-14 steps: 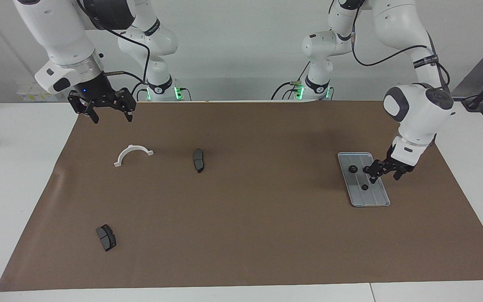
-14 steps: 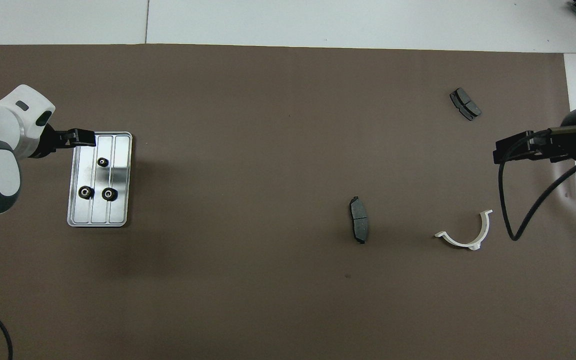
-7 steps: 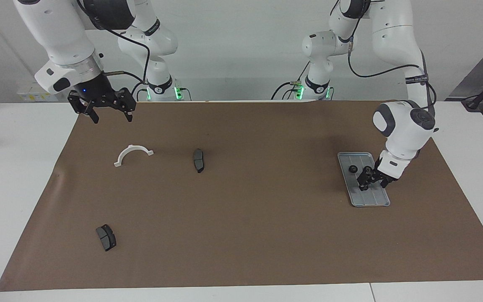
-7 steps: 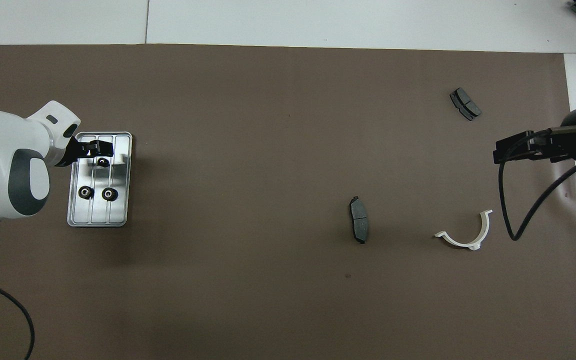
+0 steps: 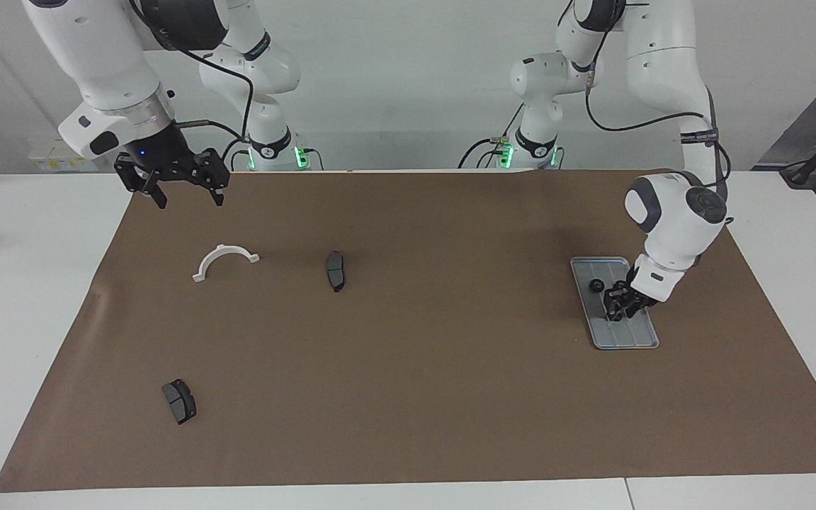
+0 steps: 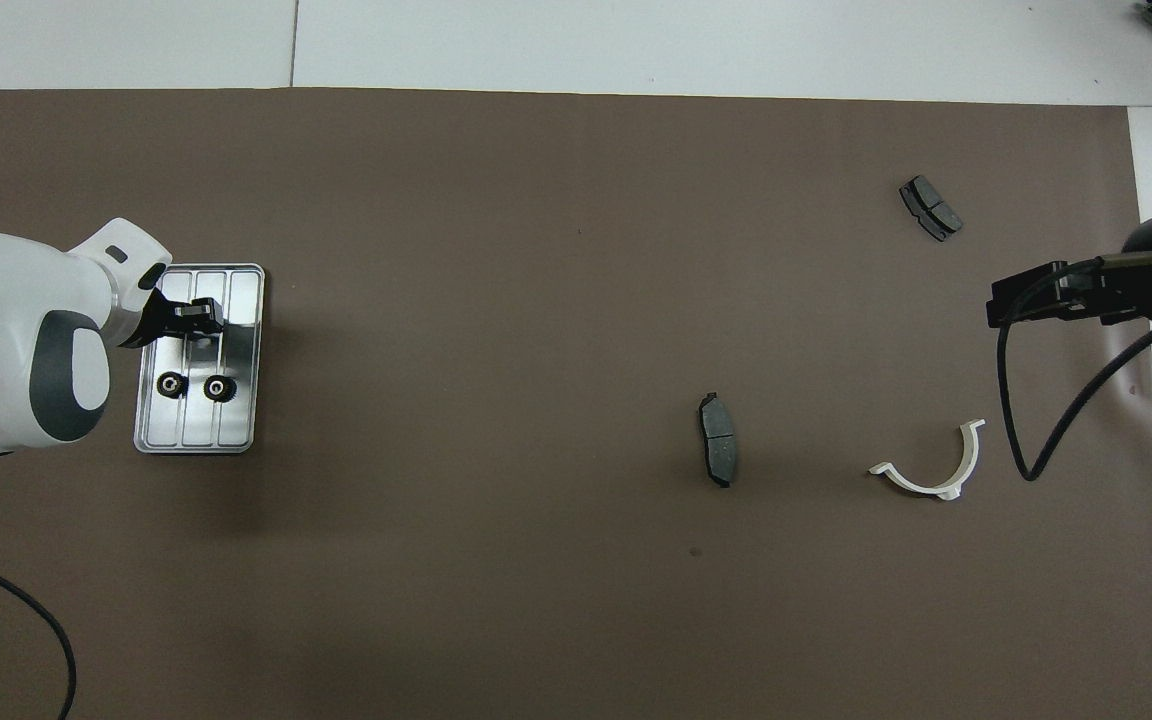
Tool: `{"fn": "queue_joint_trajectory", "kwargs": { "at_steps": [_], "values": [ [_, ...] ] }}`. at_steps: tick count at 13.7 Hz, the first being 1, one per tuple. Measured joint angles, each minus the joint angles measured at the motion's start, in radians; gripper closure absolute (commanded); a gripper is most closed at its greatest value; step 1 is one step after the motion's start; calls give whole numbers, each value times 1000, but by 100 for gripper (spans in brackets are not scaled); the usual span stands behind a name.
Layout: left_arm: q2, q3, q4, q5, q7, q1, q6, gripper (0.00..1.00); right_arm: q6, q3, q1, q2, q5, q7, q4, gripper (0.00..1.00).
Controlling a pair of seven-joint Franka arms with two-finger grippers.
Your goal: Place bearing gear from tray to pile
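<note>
The silver-grey ridged tray (image 5: pixel 627 337) lies on the brown mat toward the left arm's end of the table; it also shows in the overhead view (image 6: pixel 238 425). Two small black bearing gears (image 6: pixel 171 384) (image 6: pixel 220 387) sit side by side on its part nearer to the robots; one of them shows in the facing view (image 5: pixel 596 286). My left gripper (image 5: pixel 618 312) is down at the tray's middle, over the spot of a third gear, which it hides; it also shows in the overhead view (image 6: pixel 198 318). My right gripper (image 5: pixel 190 200) waits open and empty, raised over the mat's edge at the right arm's end.
A white half-ring bracket (image 5: pixel 225 261) and a dark brake pad (image 5: pixel 336 270) lie on the mat toward the right arm's end. Another brake pad (image 5: pixel 179 401) lies farther from the robots. A black cable (image 6: pixel 1011 400) hangs by the right gripper.
My left gripper has moved from beside the tray's edge to over the tray and come down onto the gear farthest from the robots, covering it. The right arm has not moved.
</note>
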Motion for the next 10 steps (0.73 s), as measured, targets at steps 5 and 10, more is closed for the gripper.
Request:
{"fn": "queue_joint_trajectory", "kwargs": {
  "at_steps": [5, 10],
  "values": [
    [0, -2, -1, 0, -6, -11, 0, 52, 0, 0, 0, 0, 0, 0, 0, 0],
    [-1, -1, -1, 0, -6, -11, -7, 52, 0, 0, 0, 0, 0, 0, 0, 0]
  ]
}}
